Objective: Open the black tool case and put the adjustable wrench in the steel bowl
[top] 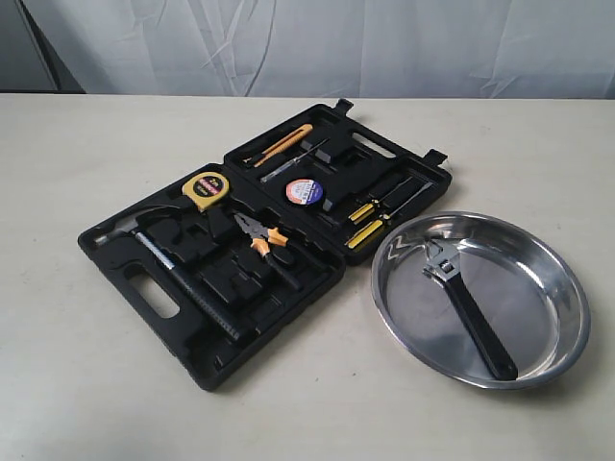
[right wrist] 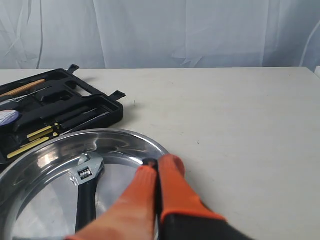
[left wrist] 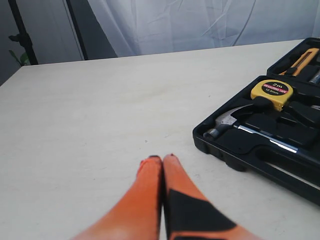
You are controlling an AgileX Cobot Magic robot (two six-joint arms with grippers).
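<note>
Both orange claws are pressed fully together and carry nothing. The left gripper (left wrist: 161, 159) hangs over bare table (left wrist: 90, 125) near the case; the right gripper (right wrist: 157, 162) hangs much higher than the rim of the steel bowl (top: 543, 288), clear of it. The adjustable wrench (top: 471, 307) lies inside the bowl. Just beside and beyond, the black tool case (top: 252, 322) lies open.

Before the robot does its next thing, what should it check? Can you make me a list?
1. Black tool case open: ok, lid lies flat.
2. Adjustable wrench in steel bowl: ok, all of it inside the rim.
3. Left gripper empty: ok, jaws shut on nothing.
4. Right gripper empty: ok, jaws shut on nothing.
5. Right gripper clear of the bowl: ok, it hangs much higher than the rim.
6. Hammer in the case: ok.
</note>
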